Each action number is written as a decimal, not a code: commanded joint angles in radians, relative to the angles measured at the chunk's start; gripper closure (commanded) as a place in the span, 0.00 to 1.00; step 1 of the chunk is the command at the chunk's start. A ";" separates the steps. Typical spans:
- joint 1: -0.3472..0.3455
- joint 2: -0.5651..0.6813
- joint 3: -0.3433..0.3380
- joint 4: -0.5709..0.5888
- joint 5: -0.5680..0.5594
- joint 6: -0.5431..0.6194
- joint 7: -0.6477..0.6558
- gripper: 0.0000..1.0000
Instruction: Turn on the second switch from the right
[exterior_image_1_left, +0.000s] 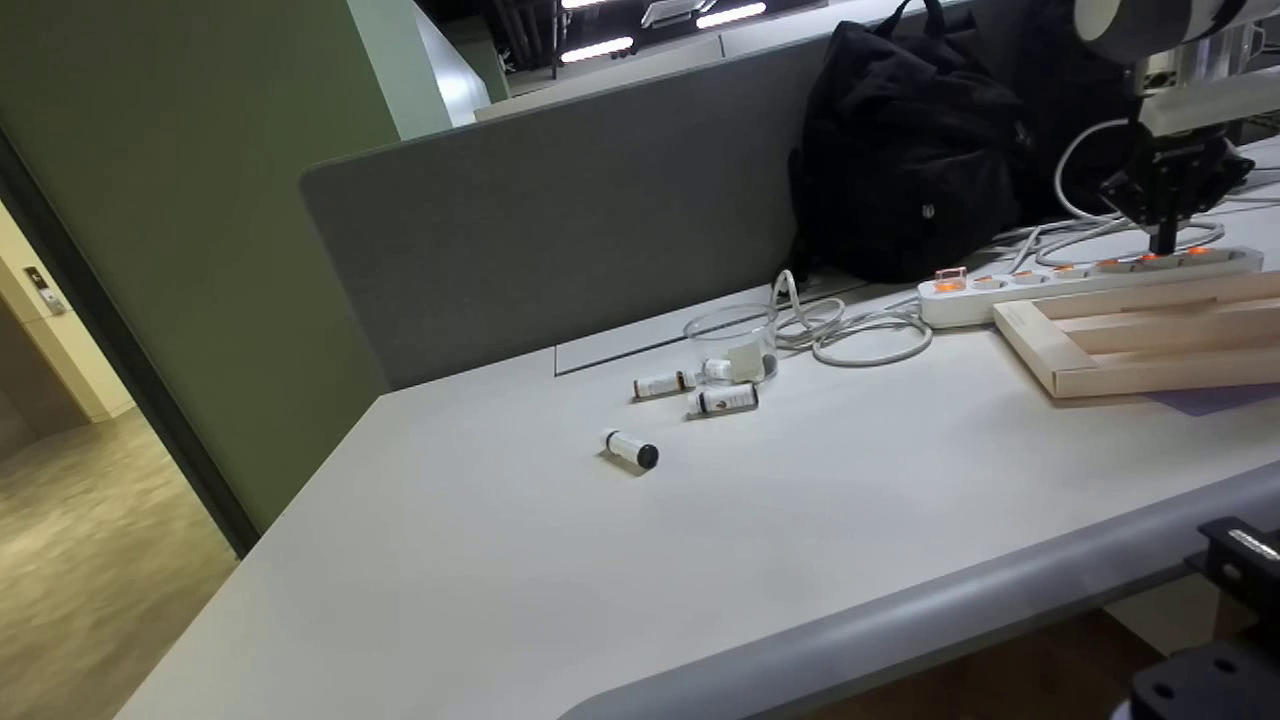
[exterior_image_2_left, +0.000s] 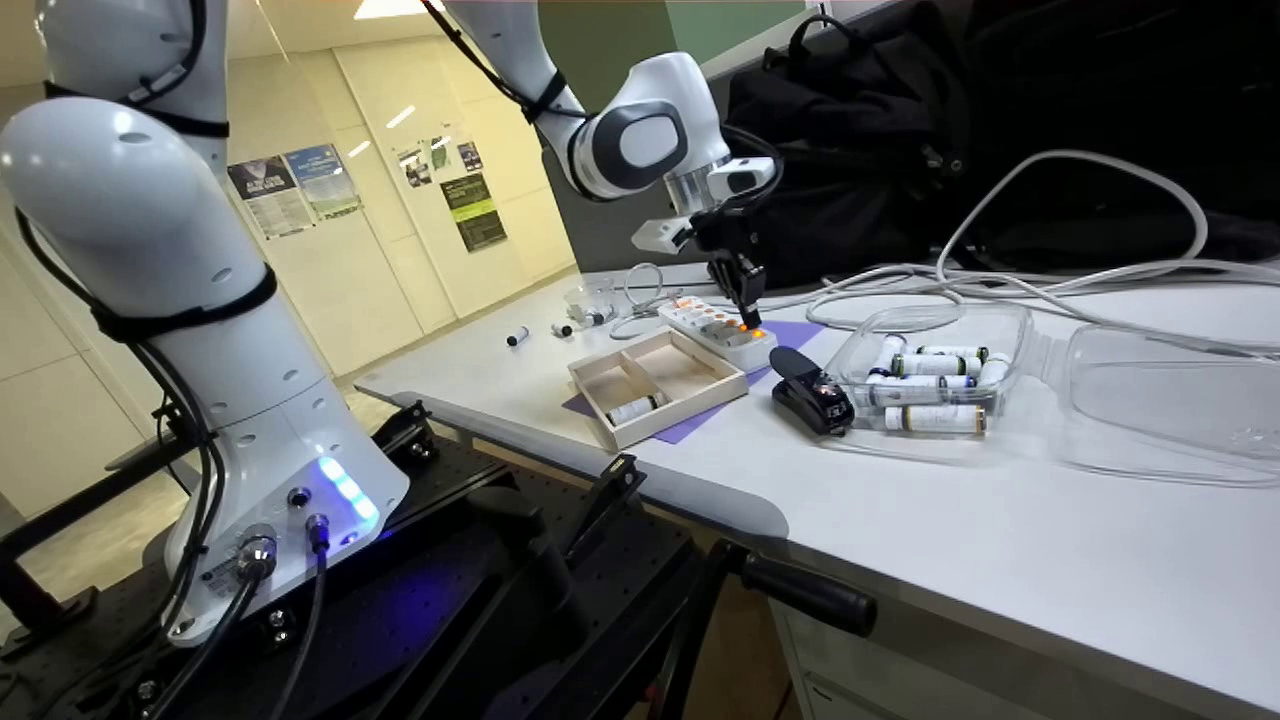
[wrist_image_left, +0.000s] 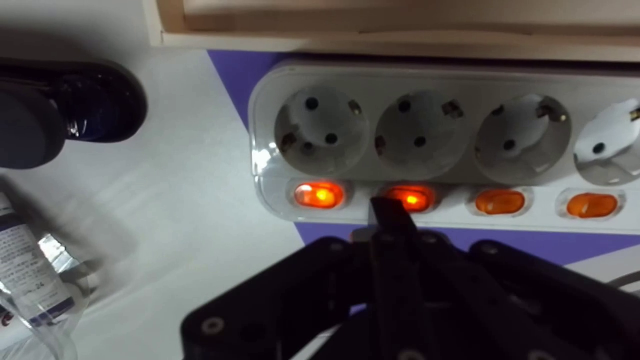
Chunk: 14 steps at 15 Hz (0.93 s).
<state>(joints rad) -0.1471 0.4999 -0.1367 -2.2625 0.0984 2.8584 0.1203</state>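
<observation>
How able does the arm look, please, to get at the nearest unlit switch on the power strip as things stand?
Probably yes: the shut tool hangs by the adjacent lit switch, and in the wrist view nothing visible stands between it and that unlit switch.

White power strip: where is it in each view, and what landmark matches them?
In an exterior view: power strip far right, above mid-height.
In an exterior view: power strip just right of centre.
Wrist view: power strip, from left of centre to right edge.
Shared landmark: wooden tray alongside.
</observation>
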 joint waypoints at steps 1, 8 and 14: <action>0.015 0.061 -0.024 0.032 0.005 -0.004 0.039 1.00; -0.003 -0.098 -0.030 0.149 -0.003 -0.315 0.020 0.74; -0.038 -0.138 -0.041 0.280 -0.026 -0.665 -0.043 0.38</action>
<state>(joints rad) -0.1734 0.3576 -0.1652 -2.0428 0.0998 2.3117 0.0757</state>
